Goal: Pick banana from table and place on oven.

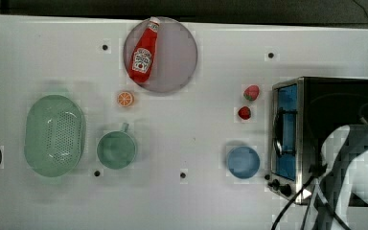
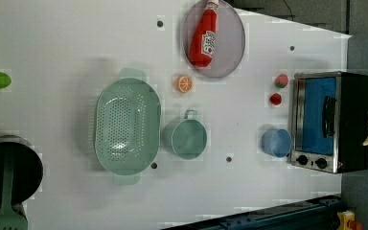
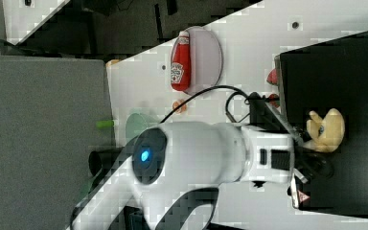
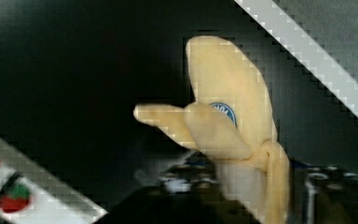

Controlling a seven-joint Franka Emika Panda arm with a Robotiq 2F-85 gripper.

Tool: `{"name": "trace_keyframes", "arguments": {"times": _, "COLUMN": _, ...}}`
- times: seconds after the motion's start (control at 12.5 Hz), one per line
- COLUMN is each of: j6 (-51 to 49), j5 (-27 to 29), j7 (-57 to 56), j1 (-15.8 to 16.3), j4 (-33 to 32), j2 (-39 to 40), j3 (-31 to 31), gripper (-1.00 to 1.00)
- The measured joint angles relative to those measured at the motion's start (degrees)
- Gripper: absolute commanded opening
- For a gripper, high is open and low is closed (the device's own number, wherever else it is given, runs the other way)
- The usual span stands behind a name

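White desk [image 1: 196, 201], toaster oven, banana, gripper: release over the black top.

The banana [image 3: 327, 129] is on or just above the oven [image 3: 335, 67] top, toward the right view's lower right; whether the gripper [image 3: 311, 143] beside it still pinches it or is spread, I cannot tell. Best to free it fully, then lift straight away without snagging the peel lobes.

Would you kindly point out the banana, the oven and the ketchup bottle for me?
banana [image 3: 327, 128], right view, on its pale yellow body.
oven [image 1: 287, 132], top view, on its blue glass door.
ketchup bottle [image 1: 142, 60], top view, on its label.
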Motion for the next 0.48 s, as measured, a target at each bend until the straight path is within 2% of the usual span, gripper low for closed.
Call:
{"name": "trace_keyframes", "arguments": {"times": 0.32, "j6": 0.62, "j5": -0.16, "j7": -3.66, "j1": 1.2, "j4": 0.0, "j2": 1.43, "j3": 2.85, "gripper": 1.0}}
{"name": "trace_keyframes", "arguments": {"times": 0.48, "j6": -0.53, "j5": 0.21, "j7": -4.08, "j1": 3.19, "j4": 0.84, "j2": -0.32, "j3": 3.05, "gripper": 1.0}}
